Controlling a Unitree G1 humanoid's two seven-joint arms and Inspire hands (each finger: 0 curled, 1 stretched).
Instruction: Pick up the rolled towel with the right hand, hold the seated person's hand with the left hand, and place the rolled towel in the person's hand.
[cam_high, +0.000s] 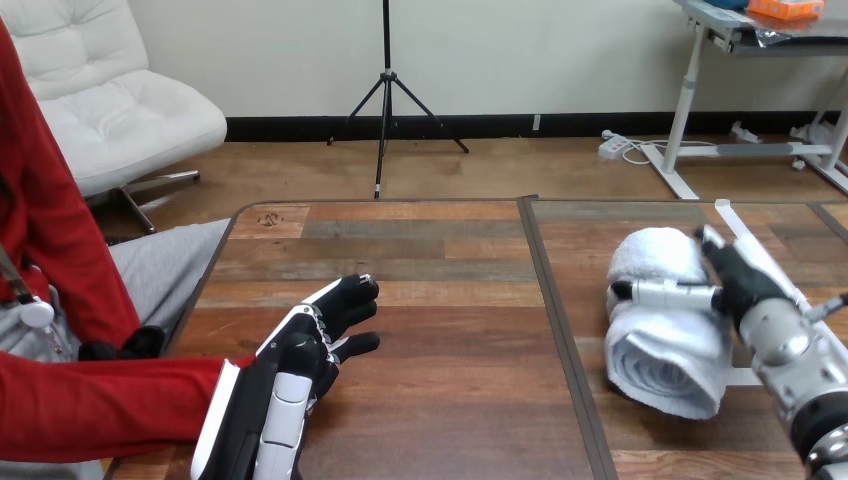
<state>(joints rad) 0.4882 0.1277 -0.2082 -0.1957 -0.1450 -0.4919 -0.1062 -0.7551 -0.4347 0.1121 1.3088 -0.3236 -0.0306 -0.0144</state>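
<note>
- Rolled towel (665, 360) lies on the wooden table (450, 250), right half.
- Right hand (740, 285) is on its middle, one finger laid across the roll.
- Left hand (300, 360) rests straight-fingered at the end of the person's red sleeve (100, 405).
- Towel likely soft, light, squashy; grip mid-roll so it stays wound.

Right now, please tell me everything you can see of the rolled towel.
The rolled towel is white, terry cloth as it looks, wound into a thick roll. It lies on its side on the wooden table, at the right, its spiral end toward the camera. The right hand touches its right side.
</note>
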